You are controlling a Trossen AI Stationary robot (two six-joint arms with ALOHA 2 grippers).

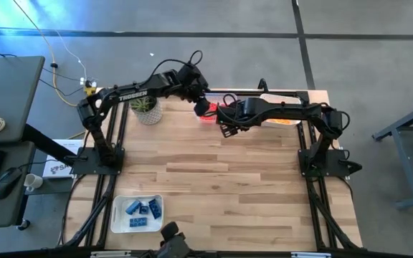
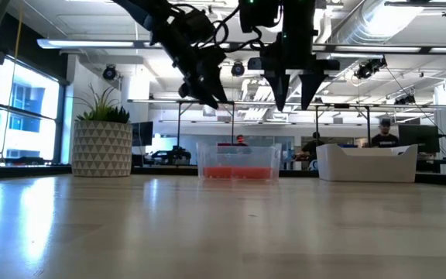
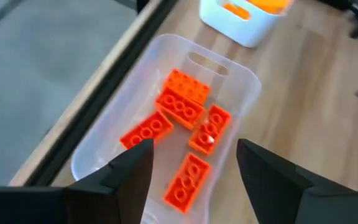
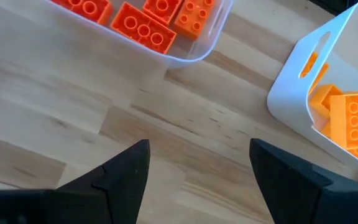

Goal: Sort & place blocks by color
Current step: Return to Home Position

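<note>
From above, the left gripper (image 1: 202,106) hangs over the clear bin (image 1: 208,118) at the table's (image 1: 221,186) far edge. Red blocks (image 1: 206,115) show under it. The right gripper (image 1: 226,125) is just beside that bin, between it and the white bin (image 1: 269,97), which holds orange blocks (image 1: 285,121). A plant (image 1: 147,107) stands left of the bins. At the near edge a tray (image 1: 117,215) holds blue blocks (image 1: 140,209), well apart from both arms.

In the low view both grippers hang above the bins, clear of the table. The right gripper's fingers (image 2: 279,89) are spread with nothing between them. The left gripper is seen edge-on, so its opening cannot be told here. A red layer lies in the bottom of the clear bin.

In the left wrist view the fingers (image 3: 129,171) stand wide apart and empty above the clear bin, where five red blocks lie loose. The white bin sits beyond it.

In the right wrist view the fingers (image 4: 120,171) are also wide apart and empty. They are over bare wood between a corner of the clear bin and the white bin.
</note>
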